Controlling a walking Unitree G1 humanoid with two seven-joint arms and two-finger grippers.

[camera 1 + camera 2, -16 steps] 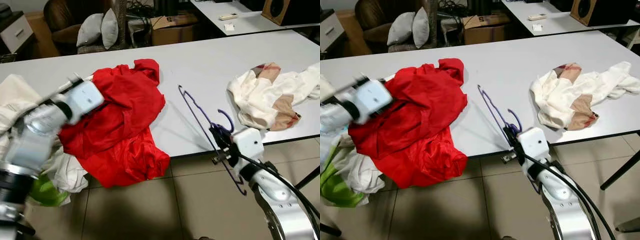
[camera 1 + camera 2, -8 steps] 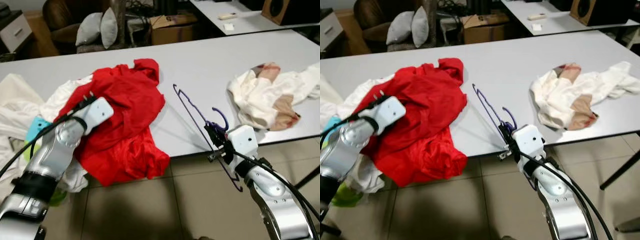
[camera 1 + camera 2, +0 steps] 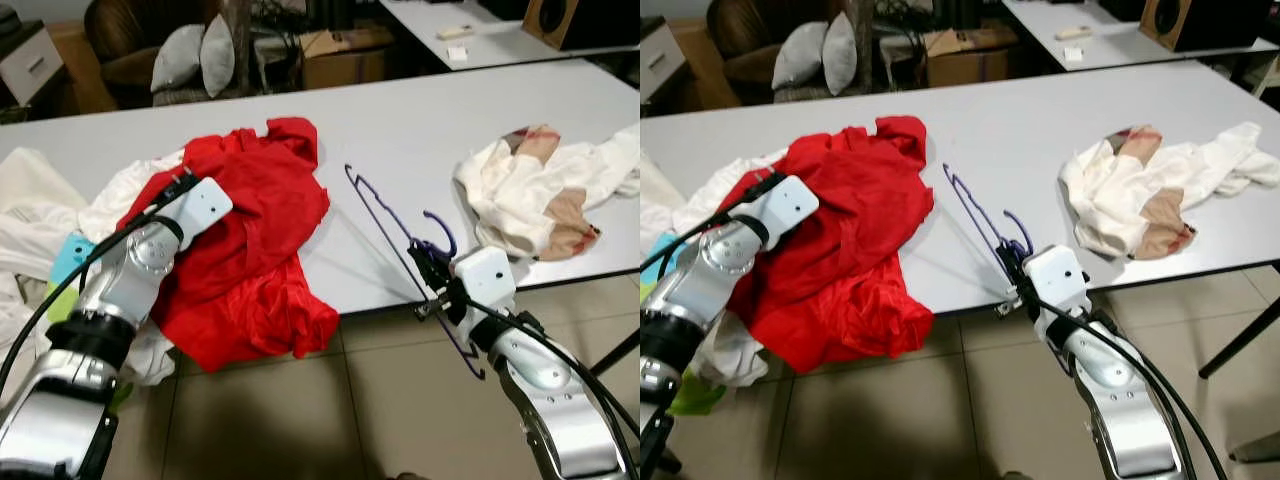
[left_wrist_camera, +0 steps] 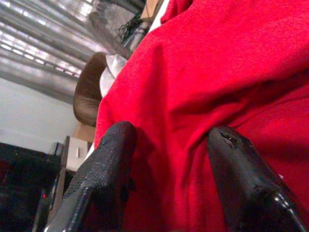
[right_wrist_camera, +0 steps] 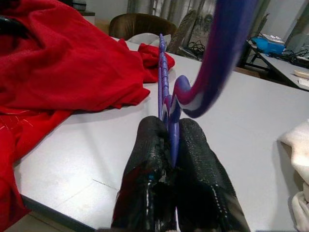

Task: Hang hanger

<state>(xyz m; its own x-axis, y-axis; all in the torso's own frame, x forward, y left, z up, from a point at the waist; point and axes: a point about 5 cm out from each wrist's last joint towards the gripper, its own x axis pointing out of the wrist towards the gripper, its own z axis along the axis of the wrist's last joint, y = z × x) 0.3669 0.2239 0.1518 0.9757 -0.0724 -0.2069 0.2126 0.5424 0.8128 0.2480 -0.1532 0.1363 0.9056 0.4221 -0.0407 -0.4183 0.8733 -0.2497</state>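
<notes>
Our right tool (image 5: 169, 145) pinches a purple hanger (image 3: 395, 225) over the counter (image 3: 420, 120); our left tool (image 4: 169, 145) gapes against a red garment (image 3: 250, 220).

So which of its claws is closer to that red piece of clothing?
The left. The left claw is open and pressed against the red garment, a fold between its fingers. The right claw sits at the table's near edge, shut on the purple hanger, apart from the garment.

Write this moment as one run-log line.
right claw: shut on purple hanger | left claw: open on red garment | hanger not yet in garment
</notes>
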